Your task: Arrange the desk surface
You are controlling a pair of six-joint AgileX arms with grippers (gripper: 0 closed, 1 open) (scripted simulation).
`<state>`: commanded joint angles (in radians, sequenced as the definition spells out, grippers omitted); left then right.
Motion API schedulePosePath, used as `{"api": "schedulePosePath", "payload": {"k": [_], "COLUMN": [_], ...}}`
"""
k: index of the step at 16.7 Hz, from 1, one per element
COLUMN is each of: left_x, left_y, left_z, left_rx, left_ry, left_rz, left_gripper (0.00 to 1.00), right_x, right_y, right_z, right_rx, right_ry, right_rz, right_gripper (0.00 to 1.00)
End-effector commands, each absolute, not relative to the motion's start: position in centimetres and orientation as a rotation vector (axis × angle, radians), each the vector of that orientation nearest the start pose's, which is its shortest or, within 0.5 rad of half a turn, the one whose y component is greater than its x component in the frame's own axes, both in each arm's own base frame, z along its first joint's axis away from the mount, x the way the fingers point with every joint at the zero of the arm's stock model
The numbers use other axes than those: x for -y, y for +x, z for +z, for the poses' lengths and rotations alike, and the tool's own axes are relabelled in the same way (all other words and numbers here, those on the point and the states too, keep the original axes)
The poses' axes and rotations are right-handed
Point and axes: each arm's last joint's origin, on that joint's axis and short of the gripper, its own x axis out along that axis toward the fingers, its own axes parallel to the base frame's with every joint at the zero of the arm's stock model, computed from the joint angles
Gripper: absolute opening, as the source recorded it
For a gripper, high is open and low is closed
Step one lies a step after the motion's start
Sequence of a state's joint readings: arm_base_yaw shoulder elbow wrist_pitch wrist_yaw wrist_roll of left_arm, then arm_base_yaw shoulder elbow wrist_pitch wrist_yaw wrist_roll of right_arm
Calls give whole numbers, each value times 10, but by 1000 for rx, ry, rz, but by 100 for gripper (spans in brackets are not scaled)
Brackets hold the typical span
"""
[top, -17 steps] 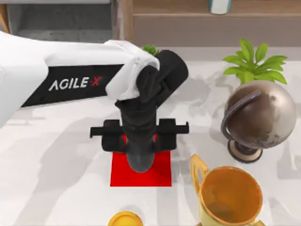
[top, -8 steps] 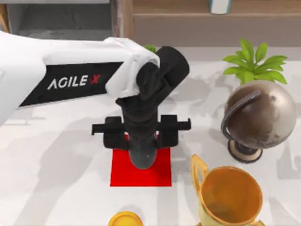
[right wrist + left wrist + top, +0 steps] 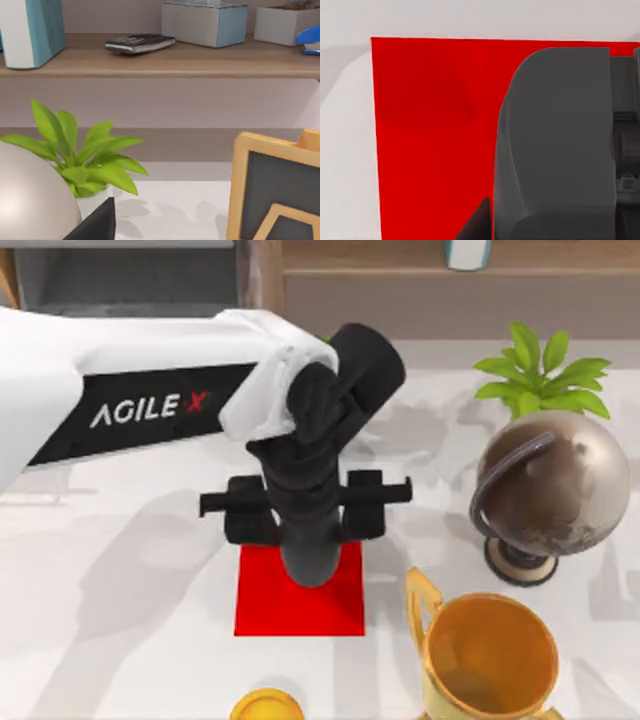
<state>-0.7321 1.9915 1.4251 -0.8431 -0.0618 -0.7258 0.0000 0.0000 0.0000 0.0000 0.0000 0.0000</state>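
Since second ago, left pincer (image 3: 305, 508) shifted toward desk's far edge, baring more red mat (image 3: 270, 610) beneath. Finger spread: cannot tell. Desk (image 3: 120, 570) spans whole scene. Rightward: globe (image 3: 550, 485), gold trophy (image 3: 490, 655) near front edge.

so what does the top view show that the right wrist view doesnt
Top view alone: the left gripper above the far edge of the red mat, a gold trophy cup, a yellow round object at the near edge, and the globe's brown map face and stand.

Right wrist view alone: a calculator, boxes and a wood-framed board.

Both share: the green plant, the globe, the wooden shelf and the desk surface.
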Motion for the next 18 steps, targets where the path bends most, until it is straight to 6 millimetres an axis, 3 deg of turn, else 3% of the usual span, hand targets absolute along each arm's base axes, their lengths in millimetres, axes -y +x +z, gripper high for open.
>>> {"api": "schedulePosePath", "payload": {"k": [5, 11, 15, 18], "left_x": [256, 253, 253, 253], "left_y": [292, 287, 287, 287], "left_z": [158, 133, 133, 133], "left_rx": [-1409, -1467, -1467, -1467], "left_ry": [-47, -1, -1, -1], "left_rz": [-38, 1, 1, 1], "left_gripper": [0, 0, 0, 23], "right_x": [1, 1, 1, 1], "right_y": [106, 106, 106, 106], "right_z": [160, 160, 160, 160], "right_rx": [0, 0, 0, 0], "right_ry": [0, 0, 0, 0], "right_rz": [0, 0, 0, 0], "right_gripper": [100, 100, 100, 100]}}
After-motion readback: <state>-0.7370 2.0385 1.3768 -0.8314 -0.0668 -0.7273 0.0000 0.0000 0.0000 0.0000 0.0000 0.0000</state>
